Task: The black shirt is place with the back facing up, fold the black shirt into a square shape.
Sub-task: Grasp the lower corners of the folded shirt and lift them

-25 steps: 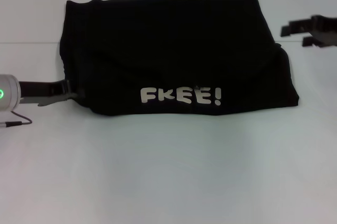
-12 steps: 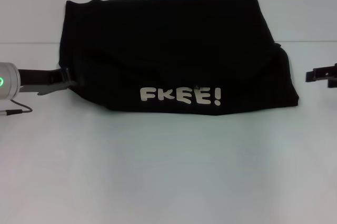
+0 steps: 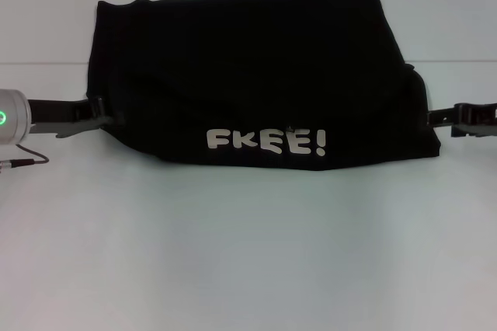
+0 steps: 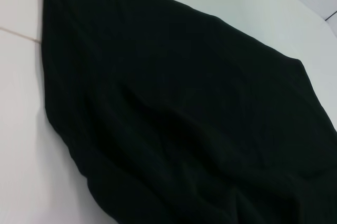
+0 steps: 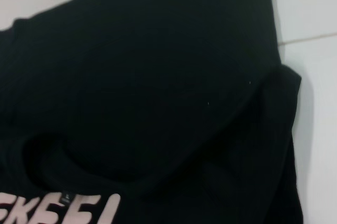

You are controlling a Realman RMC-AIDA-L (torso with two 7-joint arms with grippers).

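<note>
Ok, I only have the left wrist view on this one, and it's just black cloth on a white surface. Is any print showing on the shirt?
Observer: Yes. In the head view, white "FREE!" lettering faces up along the near edge of the black shirt.
Operator: Where is the right arm?
Observer: The right gripper sits low at the shirt's right edge, opposite the left gripper at its left edge.
Operator: Is it square yet?
Observer: No. The folded bundle is clearly wider than it is deep, and a rounded flap bulges out at its right end.
</note>
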